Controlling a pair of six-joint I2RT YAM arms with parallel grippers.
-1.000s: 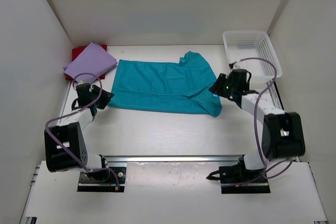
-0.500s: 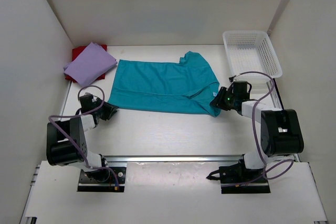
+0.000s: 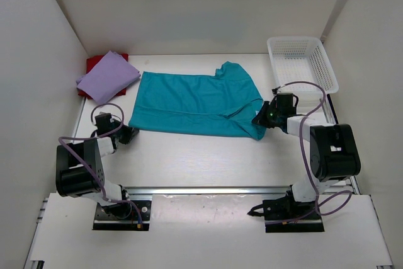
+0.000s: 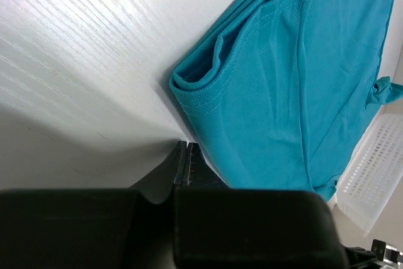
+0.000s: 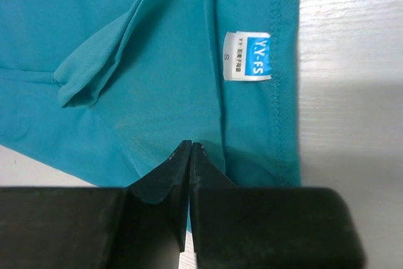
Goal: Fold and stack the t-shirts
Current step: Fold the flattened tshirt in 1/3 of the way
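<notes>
- Teal shirt (image 3: 195,102) lies spread across the middle of the tabletop (image 3: 201,155), its long side running left to right. One sleeve pokes out at the far right end.
- At its near left corner the cloth is doubled over, and the hem curls open in a small loop.
- Left gripper (image 3: 129,133) sits low on the tabletop at that near left corner, with its jaws pressed together. The tips meet right at the hem edge, but from the wrist view I cannot tell whether any cloth is caught between them.
- Right gripper (image 3: 259,120) is down at the near right corner of the teal shirt, closed just above the fabric. A sliver of teal shows through the gap between its fingers.
- A white and blue size label (image 5: 247,56) lies on the cloth just beyond the right gripper, near a stitched hem. A loose fold of sleeve lies to its left.
- Purple shirt (image 3: 108,77) is folded in the far left corner, on top of the red shirt (image 3: 94,63). Only a red edge shows beneath it.
- The two stacked shirts lie just beside the teal shirt's far left corner but apart from it.
- White mesh basket (image 3: 296,58) stands in the far right corner, near the sleeve end of the teal shirt.
</notes>
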